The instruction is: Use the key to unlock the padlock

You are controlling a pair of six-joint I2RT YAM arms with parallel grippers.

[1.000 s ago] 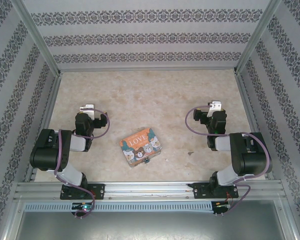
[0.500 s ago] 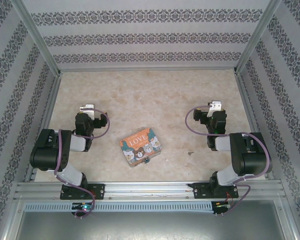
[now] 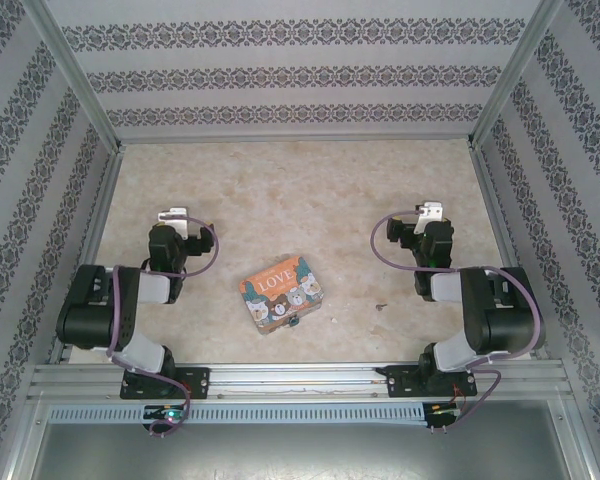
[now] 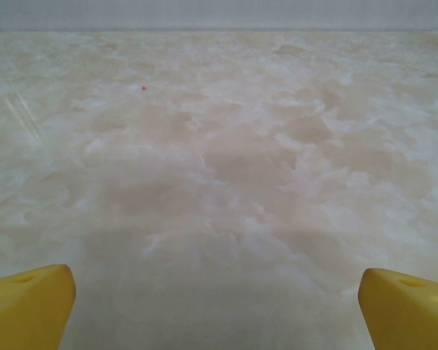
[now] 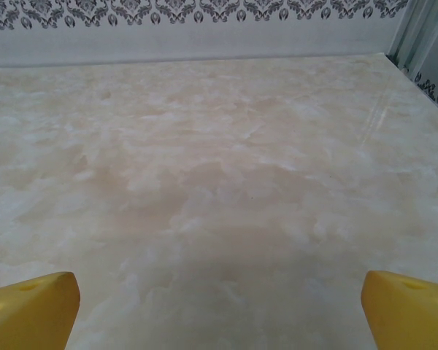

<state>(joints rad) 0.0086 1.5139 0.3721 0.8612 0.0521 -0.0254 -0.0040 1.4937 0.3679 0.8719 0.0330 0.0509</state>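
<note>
The padlock (image 3: 295,322) sits against the near edge of the LOVE tin (image 3: 278,288); the key (image 3: 381,306) lies apart at its 3 o'clock. The left gripper (image 3: 173,215) and right gripper (image 3: 432,211) gape empty above the marbled beige table (image 3: 280,190), with damask-striped walls (image 3: 280,75) at 12 o'clock.

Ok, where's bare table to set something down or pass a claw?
Free: the far half of the table, from the left claw and right claw to the back wall. Crowded: near centre, with the tin, the padlock at its near edge and the key to its right.
</note>
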